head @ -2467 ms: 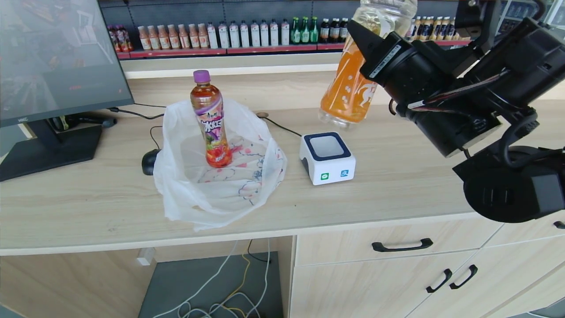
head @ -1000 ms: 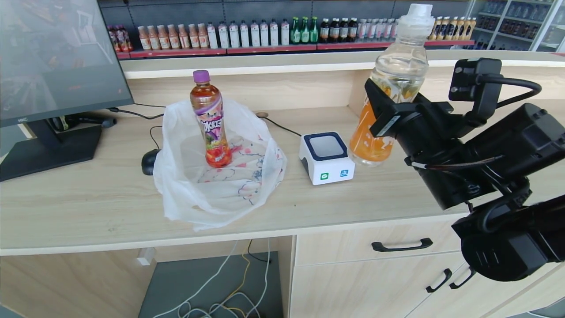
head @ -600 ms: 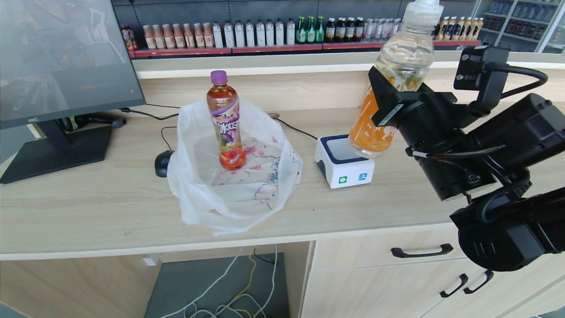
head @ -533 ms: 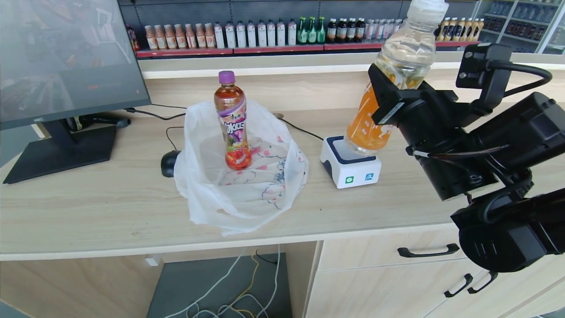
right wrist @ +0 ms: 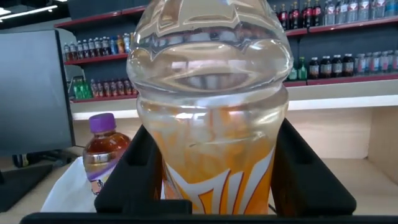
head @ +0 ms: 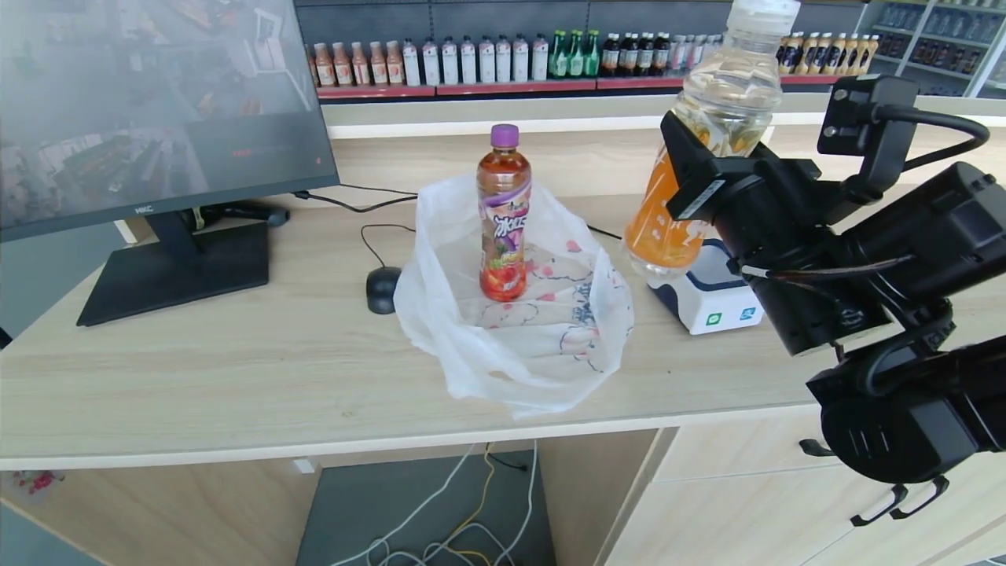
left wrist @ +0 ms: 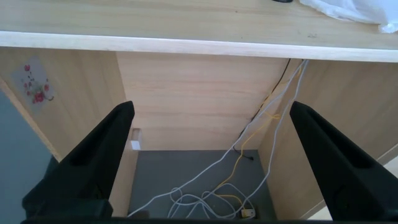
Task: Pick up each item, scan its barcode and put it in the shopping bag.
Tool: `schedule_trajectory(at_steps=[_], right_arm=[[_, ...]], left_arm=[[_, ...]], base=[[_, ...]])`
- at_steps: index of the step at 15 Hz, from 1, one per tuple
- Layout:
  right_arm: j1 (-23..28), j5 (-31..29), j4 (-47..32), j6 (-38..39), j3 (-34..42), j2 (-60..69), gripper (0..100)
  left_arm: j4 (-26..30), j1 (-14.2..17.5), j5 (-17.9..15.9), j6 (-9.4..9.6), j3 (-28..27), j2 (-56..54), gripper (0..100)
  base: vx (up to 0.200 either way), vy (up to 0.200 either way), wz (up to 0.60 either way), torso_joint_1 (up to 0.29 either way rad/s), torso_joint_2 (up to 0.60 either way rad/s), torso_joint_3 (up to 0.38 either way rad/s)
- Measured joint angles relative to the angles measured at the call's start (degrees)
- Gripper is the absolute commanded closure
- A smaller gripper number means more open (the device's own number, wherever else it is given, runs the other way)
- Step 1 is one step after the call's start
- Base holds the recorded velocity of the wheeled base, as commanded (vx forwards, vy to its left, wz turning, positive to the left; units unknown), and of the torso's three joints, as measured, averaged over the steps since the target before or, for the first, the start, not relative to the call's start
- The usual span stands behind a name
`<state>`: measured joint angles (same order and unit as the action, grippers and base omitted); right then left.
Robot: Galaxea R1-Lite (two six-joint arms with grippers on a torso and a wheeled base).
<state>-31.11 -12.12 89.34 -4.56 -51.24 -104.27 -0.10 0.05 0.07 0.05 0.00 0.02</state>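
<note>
Progress: approx. halfway, judging by 2 items shown.

Item 1, a purple-capped plastic bottle of red tea (head: 503, 220), stands upright inside the thin white plastic shopping bag (head: 519, 354), mid light-wood surface (head: 236, 354). That one looks done.

Item 2, a clear plastic bottle of orange drink w/ white cap (head: 660, 228), is in the right gripper (head: 692, 169). Its fingers clamp the bottle's sides, and it is lifted near upright w/ a slight lean. The bottle's base hangs over the 10 o'clock corner of the white box scanner w/ dark-blue-rimmed window (head: 711, 303), which sits at 3 o'clock of the bag. Can't tell if base touches the scanner. So prob. at the scan step or just around it, and no way to tell if the code registered.

Left to do: confirm scan, carry bottle toward 9 o'clock, set it in the bag beside item 1. Bag mouth is open but slack, so the rim may need care.

Left gripper (left wrist: 208, 155) is spread wide and empty, low in front of the surface edge, facing the cables underneath.

Black mouse (head: 383, 287) lies at 9 o'clock of the bag, monitor (head: 149, 102) at 10 o'clock.
</note>
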Motion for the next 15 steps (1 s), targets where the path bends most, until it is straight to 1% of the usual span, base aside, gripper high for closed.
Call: schedule_trajectory(at_steps=[8, 12, 15], right_arm=[[-0.3, 0.05, 0.02, -0.06, -0.61, -0.26, 100], [-0.28, 0.57, -0.23, -0.3, -2.38, -1.71, 100], [-0.06, 0.49, -0.41, -0.41, -6.39, -4.41, 100]], left_arm=[[-0.04, -0.05, -0.02, 0.22, 0.0, 0.0, 0], [-0.06, 0.05, -0.05, 0.22, 0.0, 0.0, 0], [-0.06, 0.02, -0.02, 0.2, 0.0, 0.0, 0]], base=[[0.0, 0.0, 0.0, 0.0, 0.0, 0.0], [0.0, 0.0, 0.0, 0.0, 0.0, 0.0], [0.0, 0.0, 0.0, 0.0, 0.0, 0.0]])
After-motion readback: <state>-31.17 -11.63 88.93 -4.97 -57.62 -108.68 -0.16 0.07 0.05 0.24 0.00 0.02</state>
